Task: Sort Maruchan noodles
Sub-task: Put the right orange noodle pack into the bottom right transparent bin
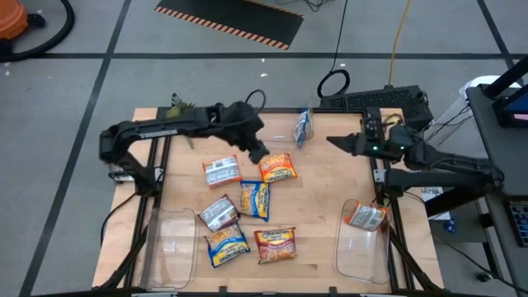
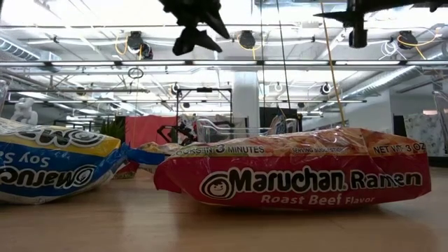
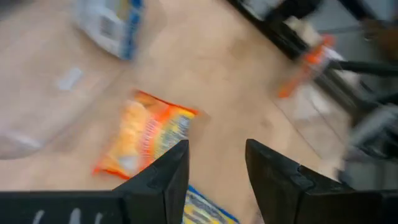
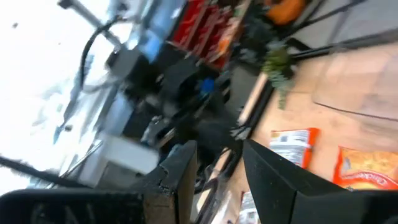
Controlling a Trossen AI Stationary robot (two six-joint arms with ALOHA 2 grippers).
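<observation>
Several Maruchan noodle packets lie flat on the wooden table: a white-and-red one (image 1: 221,172), an orange one (image 1: 278,167) (image 3: 146,134), two blue-and-yellow ones (image 1: 255,199) (image 1: 226,243), a silver one (image 1: 219,212) and a red one (image 1: 276,244) (image 2: 294,178). Another packet (image 1: 365,216) lies in the clear bin (image 1: 356,256) at the near right. A blue-and-white packet (image 1: 304,128) stands on edge near the far edge. My left gripper (image 1: 257,153) (image 3: 217,168) hangs open above the orange packet's left end, slanting down and holding nothing. My right gripper (image 1: 334,142) (image 4: 221,165) stands open and level, high over the table's right part.
A second clear bin (image 1: 157,256) stands at the near left corner with nothing in it. Bare wood lies between the packets and the right bin. Cables and a dark box (image 1: 388,101) sit beyond the far right edge.
</observation>
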